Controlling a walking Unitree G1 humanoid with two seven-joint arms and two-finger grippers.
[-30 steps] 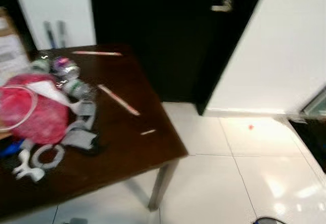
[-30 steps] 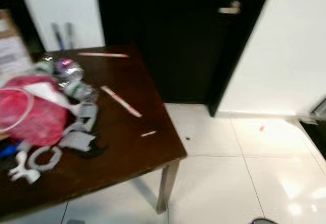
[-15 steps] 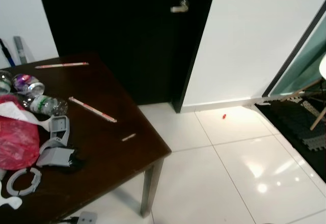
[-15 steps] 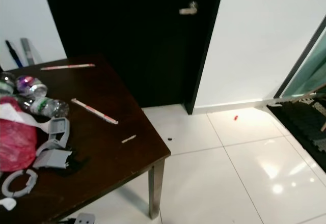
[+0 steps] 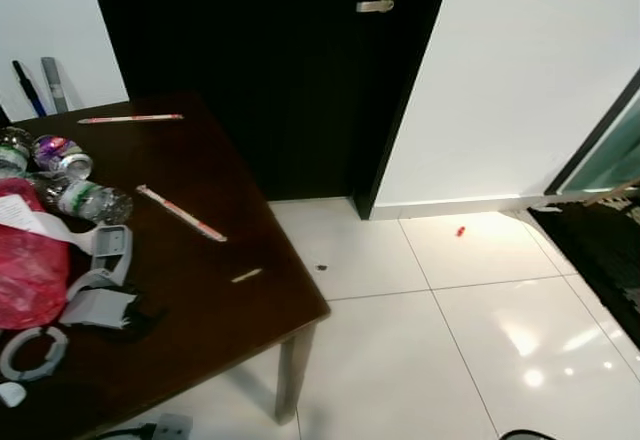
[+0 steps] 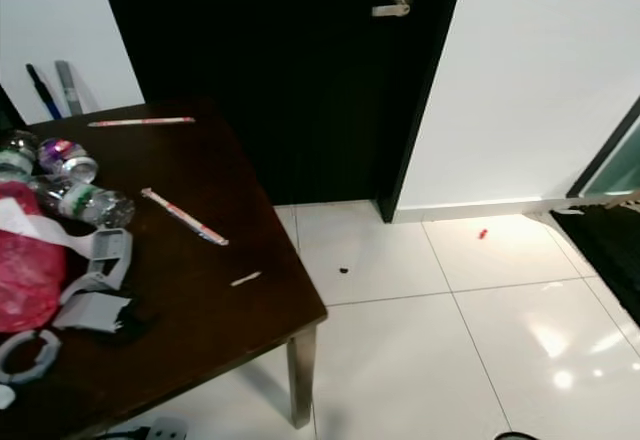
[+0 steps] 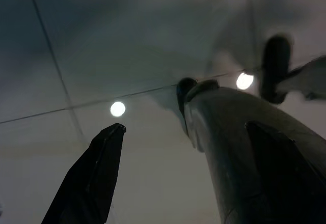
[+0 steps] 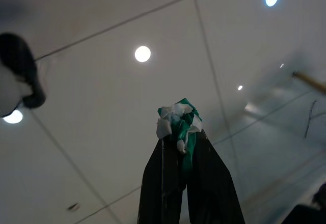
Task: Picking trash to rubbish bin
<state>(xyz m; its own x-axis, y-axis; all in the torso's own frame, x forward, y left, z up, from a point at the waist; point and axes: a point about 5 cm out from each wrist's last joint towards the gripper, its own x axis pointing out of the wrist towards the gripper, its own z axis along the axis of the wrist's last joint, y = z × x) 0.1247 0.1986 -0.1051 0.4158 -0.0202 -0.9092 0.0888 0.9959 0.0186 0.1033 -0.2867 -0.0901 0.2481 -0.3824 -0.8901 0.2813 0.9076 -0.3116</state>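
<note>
In the right wrist view my right gripper (image 8: 178, 145) is shut on a crumpled green and white wrapper (image 8: 178, 124), held over the pale tiled floor. The left wrist view has my left gripper (image 7: 153, 114) open with nothing between its fingers, also above floor tiles. In the eye views a dark wooden table (image 5: 200, 290) carries trash: a red plastic bag (image 5: 25, 280), a clear plastic bottle (image 5: 90, 200), a crushed can (image 5: 60, 155), two long paper-wrapped sticks (image 5: 180, 212) (image 5: 130, 118) and a small paper scrap (image 5: 246, 275).
Grey plastic pieces (image 5: 100, 305) and a white ring (image 5: 25, 350) lie near the table's front. A black door (image 5: 280, 60) with a metal handle (image 5: 376, 3) stands behind. On the white tiles lies a small red scrap (image 5: 460, 231). A dark mat (image 5: 600, 250) is at the right.
The head camera has swung and steadied: the blur is gone, and the table sits further left than a second ago. The things on the table have not moved.
</note>
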